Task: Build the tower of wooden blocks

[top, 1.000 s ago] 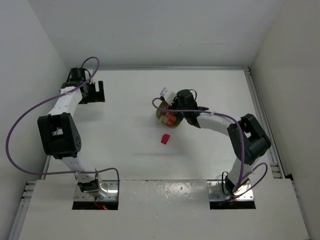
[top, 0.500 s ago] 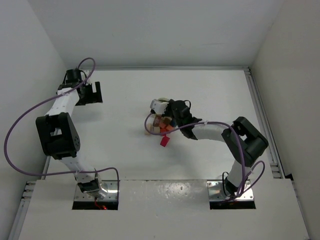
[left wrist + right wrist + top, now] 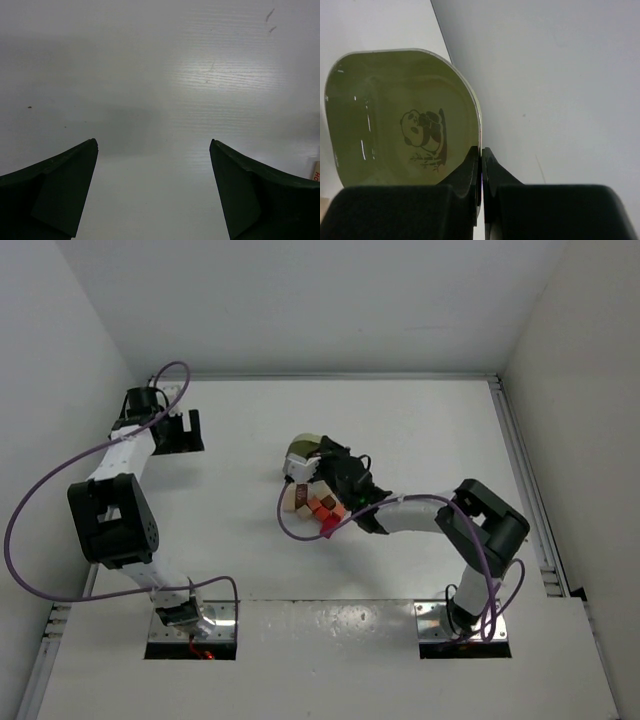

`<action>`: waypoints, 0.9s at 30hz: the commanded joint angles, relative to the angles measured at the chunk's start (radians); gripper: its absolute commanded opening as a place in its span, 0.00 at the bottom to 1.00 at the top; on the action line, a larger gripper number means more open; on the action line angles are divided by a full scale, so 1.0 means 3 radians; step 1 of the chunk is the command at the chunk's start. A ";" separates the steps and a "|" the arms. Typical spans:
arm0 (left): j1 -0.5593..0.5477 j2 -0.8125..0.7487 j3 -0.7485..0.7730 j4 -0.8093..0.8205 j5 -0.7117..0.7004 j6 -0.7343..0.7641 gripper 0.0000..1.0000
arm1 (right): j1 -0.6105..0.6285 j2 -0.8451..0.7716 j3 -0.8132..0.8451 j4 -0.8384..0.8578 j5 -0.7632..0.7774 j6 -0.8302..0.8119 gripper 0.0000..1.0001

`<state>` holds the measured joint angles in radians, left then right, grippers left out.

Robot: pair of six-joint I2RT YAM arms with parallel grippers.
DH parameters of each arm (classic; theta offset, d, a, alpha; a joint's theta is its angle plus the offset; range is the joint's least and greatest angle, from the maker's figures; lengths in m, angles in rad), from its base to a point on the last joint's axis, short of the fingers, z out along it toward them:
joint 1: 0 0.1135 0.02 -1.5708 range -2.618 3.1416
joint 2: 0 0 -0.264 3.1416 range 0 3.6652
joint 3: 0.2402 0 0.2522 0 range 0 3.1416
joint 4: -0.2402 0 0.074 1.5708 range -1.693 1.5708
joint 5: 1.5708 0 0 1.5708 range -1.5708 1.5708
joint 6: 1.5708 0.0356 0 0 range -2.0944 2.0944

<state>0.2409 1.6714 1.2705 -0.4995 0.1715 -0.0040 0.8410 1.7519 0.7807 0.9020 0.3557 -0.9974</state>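
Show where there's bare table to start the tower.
Bare: the stretch between the left hand and the wood blocks, the far strip behind the bowl, and the right side of the table. Crowded: the centre, where the right hand holds the tilted bowl beside the loose blocks.

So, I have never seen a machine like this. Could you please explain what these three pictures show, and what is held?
These are two robot arms bolted at the near edge of a white table. The top picture looks down from above and behind them. The other two come from a small camera on each wrist. The left gripper is open over bare table and holds nothing. The right gripper is shut on the rim of a light green bowl with a panda drawn inside, held tilted. Next to it, small coloured wood blocks lie in a loose heap on the table, not stacked.
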 commanded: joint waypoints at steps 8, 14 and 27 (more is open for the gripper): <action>0.0010 -0.0289 -0.0011 0.0371 0.0323 -0.0058 1.00 | -0.1598 0.0066 0.1513 -0.3098 0.0279 0.2427 0.00; -0.0256 -0.0289 0.0055 0.0438 0.0130 -0.0130 1.00 | -0.2713 0.0311 0.1790 -0.3676 -0.0362 0.3109 0.00; -0.0440 0.0130 0.0459 0.0438 0.0007 -0.0345 1.00 | -0.3917 0.1145 0.2582 -0.3917 -0.1099 0.3110 0.00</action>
<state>0.1226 1.6905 1.3514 -0.3977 0.1883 -0.0841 -0.3023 2.0613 1.4860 -0.2535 0.0753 -0.0738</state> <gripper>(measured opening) 0.995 0.009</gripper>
